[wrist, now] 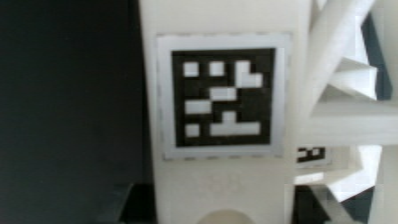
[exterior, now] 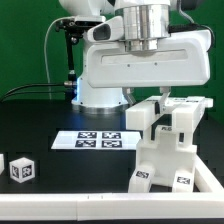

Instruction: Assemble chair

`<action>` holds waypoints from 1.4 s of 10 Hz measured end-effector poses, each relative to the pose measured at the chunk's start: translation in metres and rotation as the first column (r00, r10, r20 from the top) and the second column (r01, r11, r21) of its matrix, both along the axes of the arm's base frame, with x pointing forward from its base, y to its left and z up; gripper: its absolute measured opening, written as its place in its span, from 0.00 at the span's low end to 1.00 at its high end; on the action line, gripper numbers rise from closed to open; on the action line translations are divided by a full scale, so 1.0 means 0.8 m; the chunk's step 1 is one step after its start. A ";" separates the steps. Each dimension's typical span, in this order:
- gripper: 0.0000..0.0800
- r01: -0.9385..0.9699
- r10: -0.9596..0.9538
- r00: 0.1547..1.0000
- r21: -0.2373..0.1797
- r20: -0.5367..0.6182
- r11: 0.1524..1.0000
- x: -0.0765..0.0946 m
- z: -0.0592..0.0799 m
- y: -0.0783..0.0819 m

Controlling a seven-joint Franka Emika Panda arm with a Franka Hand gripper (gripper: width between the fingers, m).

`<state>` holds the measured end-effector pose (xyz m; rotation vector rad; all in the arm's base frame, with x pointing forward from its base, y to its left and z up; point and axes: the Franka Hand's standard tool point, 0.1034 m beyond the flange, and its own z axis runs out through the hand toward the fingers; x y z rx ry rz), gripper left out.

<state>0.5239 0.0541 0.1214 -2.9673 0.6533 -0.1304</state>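
Your gripper (exterior: 146, 98) reaches down, its jaws partly parted and clamped on both sides of the upper bar of the chair (exterior: 168, 150). The chair stands at four o'clock on the table (exterior: 40, 120), directly beneath the jaws.

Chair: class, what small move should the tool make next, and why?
Probably a gentle push straight down on the bar without letting go. The tool appears closed on this bar, which lies level on the chair. In the wrist view its tag sits square and close. Whether the bar is fully seated cannot be seen, so pressing before release seems safest.
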 end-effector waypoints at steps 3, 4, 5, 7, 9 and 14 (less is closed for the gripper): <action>0.36 0.005 -0.003 0.995 -0.022 0.097 1.000 0.035 -0.007 0.001; 0.36 -0.009 0.011 0.996 -0.025 0.088 1.000 0.037 -0.006 0.003; 0.36 -0.058 0.062 0.994 -0.045 0.086 0.997 0.041 -0.002 0.008; 0.36 -0.117 0.123 0.988 -0.065 0.092 0.991 0.042 -0.001 0.010; 0.36 -0.217 0.224 0.971 -0.081 0.084 0.973 0.040 0.002 0.006; 0.36 -0.318 0.326 0.943 -0.097 0.073 0.943 0.038 0.002 0.006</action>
